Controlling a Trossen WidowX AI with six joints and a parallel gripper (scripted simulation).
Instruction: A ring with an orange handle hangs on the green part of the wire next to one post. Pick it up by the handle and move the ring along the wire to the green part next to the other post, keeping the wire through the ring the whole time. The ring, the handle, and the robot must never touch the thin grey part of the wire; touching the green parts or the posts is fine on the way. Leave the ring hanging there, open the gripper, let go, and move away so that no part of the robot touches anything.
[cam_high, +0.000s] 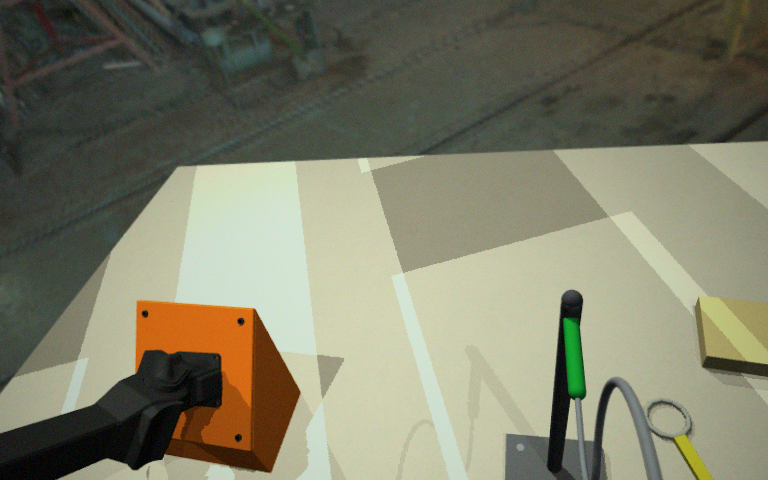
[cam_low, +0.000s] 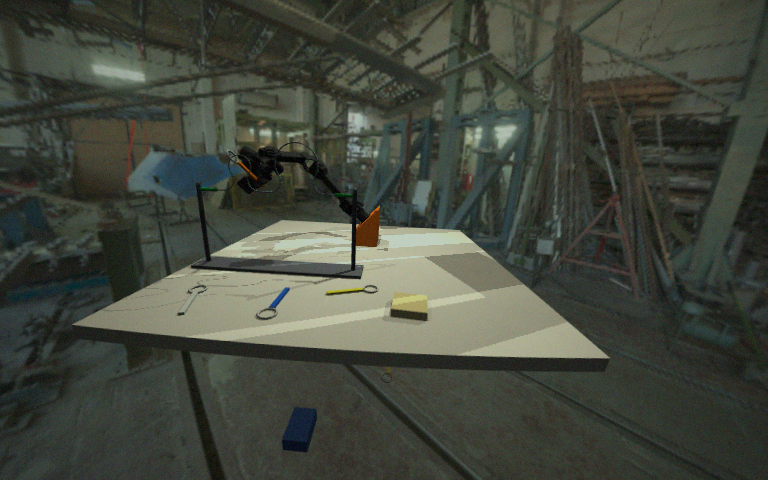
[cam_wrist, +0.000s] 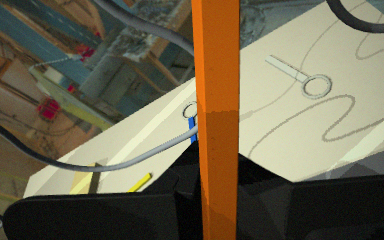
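My gripper (cam_low: 250, 172) (cam_wrist: 205, 149) is shut on the orange handle (cam_low: 244, 165) (cam_wrist: 218, 75), which slants up and left in the exterior view. The ring at the handle's upper end looks like the small loop near its tip; whether the wire runs through it is too small to tell. In the wrist view the ring is out of frame. Green parts (cam_low: 208, 189) (cam_low: 343, 195) (cam_high: 574, 356) adjoin black posts (cam_low: 203, 226) (cam_low: 353, 232) (cam_high: 557, 407). The gripper is between the posts in the exterior view, nearer the left one. The curving grey wire (cam_high: 617, 380) (cam_wrist: 155, 150) passes close around the gripper.
A dark base plate (cam_low: 283, 267) (cam_high: 523, 464) carries the posts. A white ring tool (cam_low: 189, 302) (cam_wrist: 285, 66), a blue one (cam_low: 279, 300) (cam_wrist: 192, 129), a yellow one (cam_low: 345, 291) (cam_high: 692, 457) and a yellow block (cam_low: 408, 306) (cam_high: 736, 333) lie on the table.
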